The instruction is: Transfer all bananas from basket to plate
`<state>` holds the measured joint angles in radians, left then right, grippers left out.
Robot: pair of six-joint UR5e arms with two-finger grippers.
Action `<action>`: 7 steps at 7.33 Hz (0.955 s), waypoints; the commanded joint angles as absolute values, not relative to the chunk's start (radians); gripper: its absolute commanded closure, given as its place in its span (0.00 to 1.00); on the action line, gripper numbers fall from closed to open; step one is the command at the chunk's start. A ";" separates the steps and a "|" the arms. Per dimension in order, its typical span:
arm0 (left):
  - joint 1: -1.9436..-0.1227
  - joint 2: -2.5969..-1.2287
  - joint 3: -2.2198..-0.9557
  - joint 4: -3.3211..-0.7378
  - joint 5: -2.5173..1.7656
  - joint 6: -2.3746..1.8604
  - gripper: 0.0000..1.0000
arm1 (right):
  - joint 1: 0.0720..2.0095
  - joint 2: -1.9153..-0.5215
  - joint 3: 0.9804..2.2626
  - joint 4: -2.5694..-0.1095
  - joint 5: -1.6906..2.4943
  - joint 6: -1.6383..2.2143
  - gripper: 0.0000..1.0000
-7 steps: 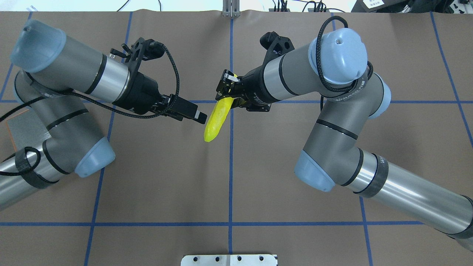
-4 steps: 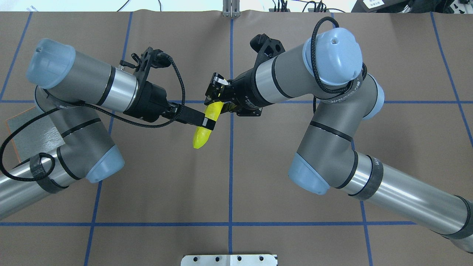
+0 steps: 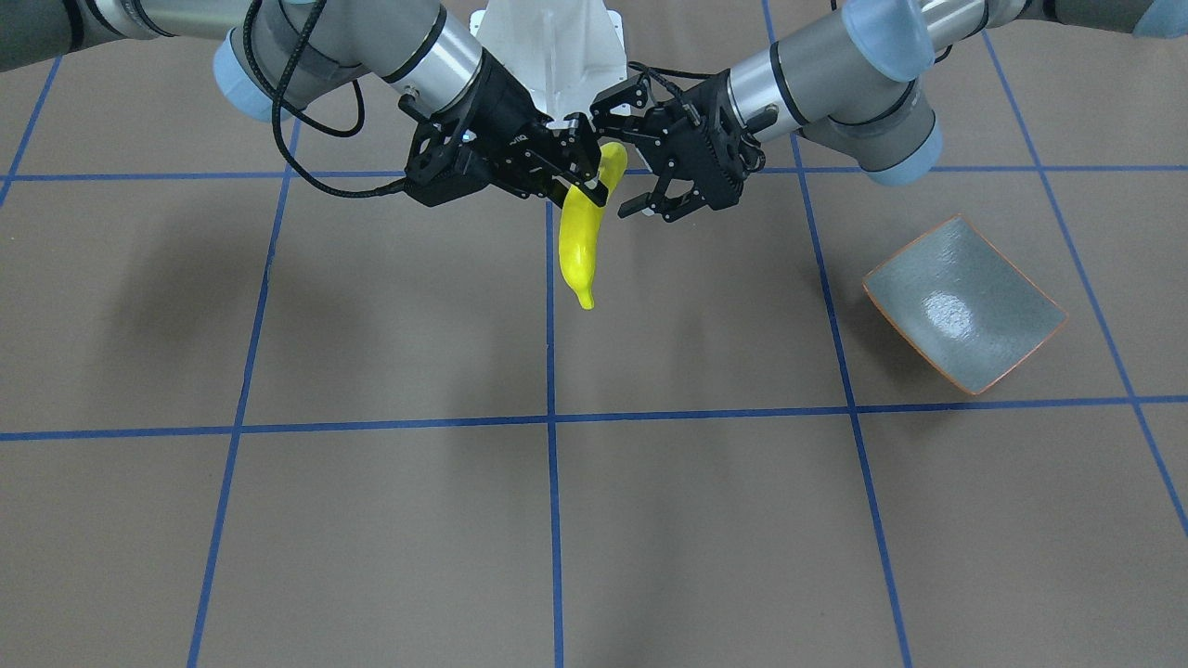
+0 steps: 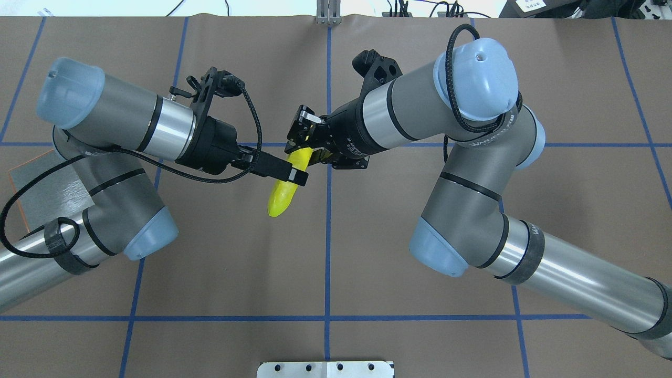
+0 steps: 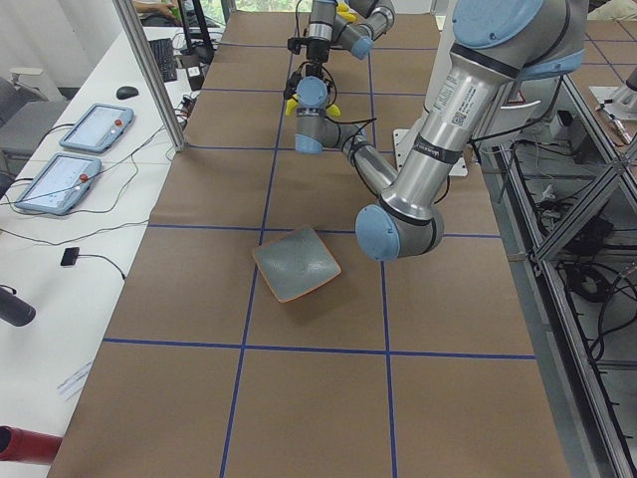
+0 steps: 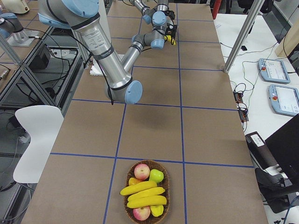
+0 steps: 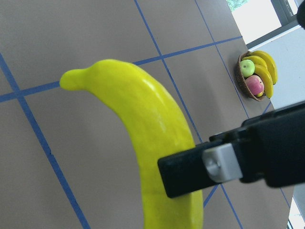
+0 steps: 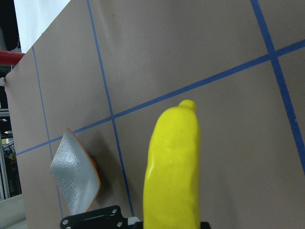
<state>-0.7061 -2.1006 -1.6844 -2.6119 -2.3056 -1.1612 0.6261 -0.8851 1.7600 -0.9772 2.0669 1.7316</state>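
Note:
One yellow banana [image 3: 580, 241] hangs in the air over the table's middle. My right gripper [image 3: 577, 186] is shut on its upper part. My left gripper [image 3: 614, 158] is open, one finger on each side of the same banana [image 4: 281, 197], and one finger [image 7: 214, 167] crosses in front of it. Three more bananas [image 6: 142, 193] lie in the wicker basket [image 6: 164, 175] at the table's end on my right. The grey-green plate [image 3: 965, 306] with an orange rim lies bare on my left side, partly under my left arm in the overhead view.
Red apples [image 6: 142, 171] and a green one [image 6: 156, 176] share the basket with the bananas. Blue tape lines grid the brown table cover. A metal bracket [image 4: 325, 369] sits at the table's near edge. A white chair [image 6: 39, 140] stands beside the table.
The right gripper has carried the banana toward my left side. My left arm has reached in, and its open fingers now straddle the banana's middle.

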 commanded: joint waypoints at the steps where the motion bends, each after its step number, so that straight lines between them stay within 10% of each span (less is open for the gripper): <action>1: -0.706 -2.102 -1.684 -2.612 -2.306 -1.161 0.33 | 0.627 -0.885 1.759 -0.960 2.077 1.732 1.00; 3: -0.704 -2.095 -1.686 -2.612 -2.307 -1.163 1.00 | 0.627 -0.885 1.761 -0.959 2.077 1.730 1.00; 4: -0.704 -2.094 -1.692 -2.612 -2.307 -1.166 1.00 | 0.626 -0.887 1.759 -0.959 2.077 1.727 0.87; 5: -0.704 -2.094 -1.693 -2.612 -2.307 -1.193 1.00 | 0.626 -0.887 1.761 -0.957 2.074 1.723 0.01; 7: -0.706 -2.086 -1.701 -2.614 -2.309 -1.209 1.00 | 0.637 -0.896 1.790 -0.957 2.074 1.726 0.00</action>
